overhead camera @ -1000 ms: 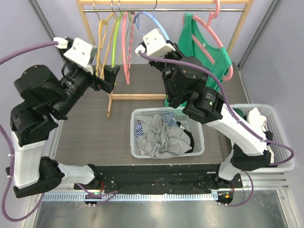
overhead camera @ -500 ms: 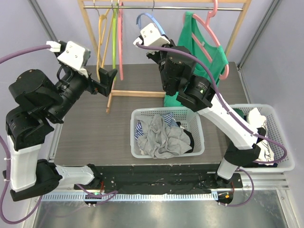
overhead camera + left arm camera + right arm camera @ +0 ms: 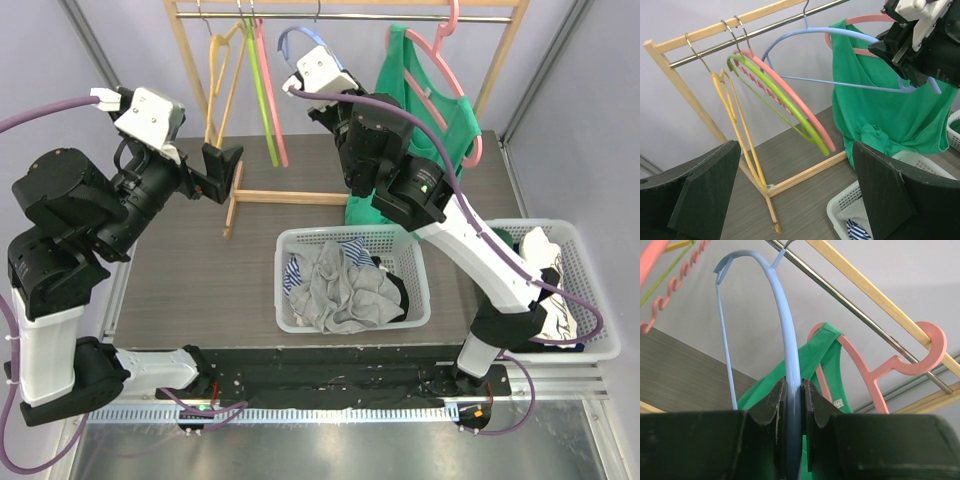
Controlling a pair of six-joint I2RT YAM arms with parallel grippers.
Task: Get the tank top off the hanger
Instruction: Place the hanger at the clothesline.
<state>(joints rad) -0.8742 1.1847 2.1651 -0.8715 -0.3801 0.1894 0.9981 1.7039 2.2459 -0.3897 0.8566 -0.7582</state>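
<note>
Alt text, my view from the remote console: a wooden clothes rack stands at the far side of the bench (image 3: pixel 180 280), with a metal rail (image 3: pixel 765 32) carrying several hangers.

The green tank top (image 3: pixel 455 125) hangs on a pink hanger (image 3: pixel 900 362) at the right end of the rail. Its hem drops down behind the rim of a white basket (image 3: pixel 300 240) of laundry.

My right gripper (image 3: pixel 791 390) is raised to the rail. It is pinching the upper arm of an empty blue hanger (image 3: pixel 785 330), which sits just left of the pink one. It is not holding the garment.

From this gripper the tank top lies to the right and a little farther back. It is close, with one green shoulder strap showing just past the blue hanger.

The pink hanger's long axis slants from its hook on the rail down toward the near right. The garment hangs along that slant, broad side facing left.

My left gripper (image 3: pixel 795 165) is spread wide and holds nothing. It hovers over the left side of the bench, facing the rack, well apart from the tank top. Yellow, green and pink empty hangers lie between it and the garment.

I judge the right arm far nearer to the garment. It would first have to let go of the blue hanger, then shift right to reach the strap.
</note>
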